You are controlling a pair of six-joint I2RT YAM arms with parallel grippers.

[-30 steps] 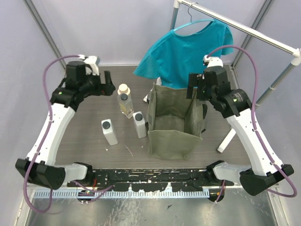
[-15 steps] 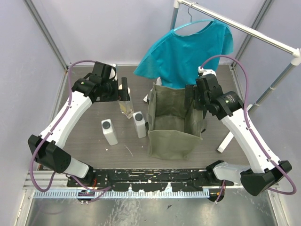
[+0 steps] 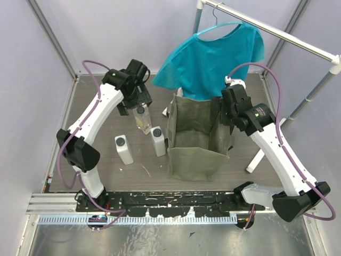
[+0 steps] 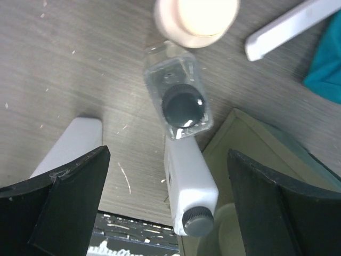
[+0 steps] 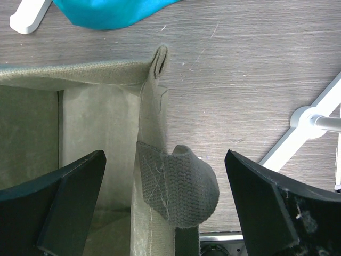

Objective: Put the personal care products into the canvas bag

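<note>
Left gripper (image 4: 168, 197): fingers spread wide, nothing between them. We read it as hovering above the bottle cluster, not yet down on any one. Directly under the wrist camera stands the clear yellowish bottle (image 4: 181, 104), dark cap up. The cream bottle (image 4: 196, 18) is just behind it, and a white bottle (image 4: 189, 184) stands close in front, beside the bag's edge. A second white bottle (image 4: 69, 146) stands apart to the left. All four are upright on the table (image 3: 101, 160), outside the bag. Our guess is that the wide opening is set for a top-down pick of the clear one, though its neighbours crowd it.

Right gripper (image 5: 165, 197): fingers also apart, holding nothing. They straddle the right wall of the canvas bag (image 5: 96, 122), above its handle (image 5: 178, 184). We judge this arm is there to steady the mouth or hold it open.

The bag sits right of the bottles, and what we see of its inside looks empty. A teal shirt (image 3: 213, 53) hangs behind it.
</note>
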